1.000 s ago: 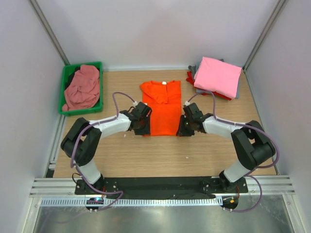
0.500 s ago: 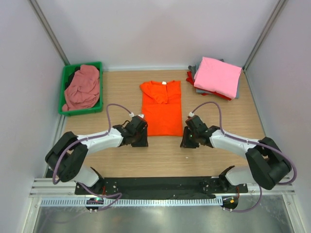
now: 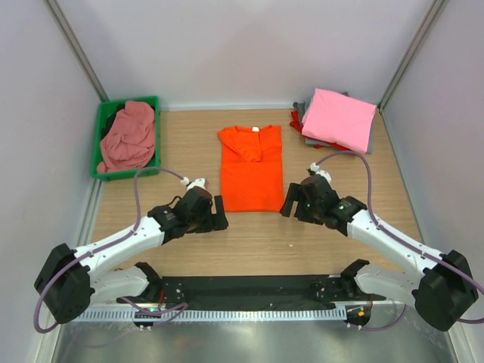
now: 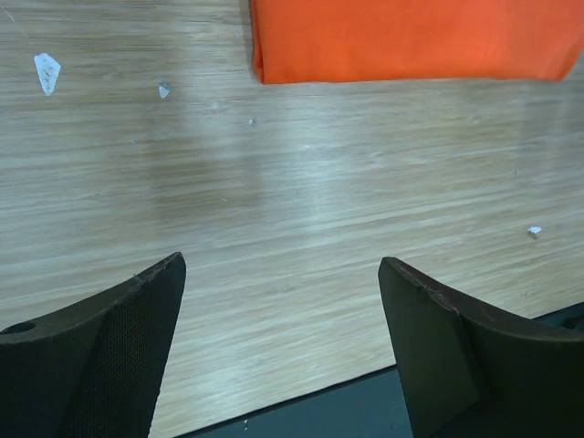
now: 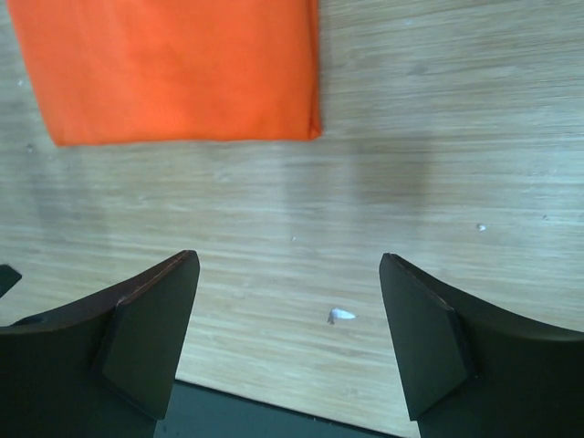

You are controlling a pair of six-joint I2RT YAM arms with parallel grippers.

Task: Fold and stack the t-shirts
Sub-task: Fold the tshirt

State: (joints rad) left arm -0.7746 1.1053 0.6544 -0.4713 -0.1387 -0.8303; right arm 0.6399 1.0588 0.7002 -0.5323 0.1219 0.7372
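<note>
- Orange t-shirt: flat on the table, sides folded in to a narrow strip, collar at the far end.
- Left gripper: just off the shirt's near-left corner; jaws spread, holding nothing.
- Right gripper: just off its near-right corner; jaws spread, holding nothing.
- Folded stack, pink t-shirt on top: far right of the orange shirt.
- Dusty-pink t-shirt, crumpled in the green bin: far left of it.
- Step judged: hem-to-collar fold. Pinch both near corners together through all layers, lift low, carry evenly and keep the side edges aligned.
- Markings: white neck label at the collar; no writing readable.
</note>
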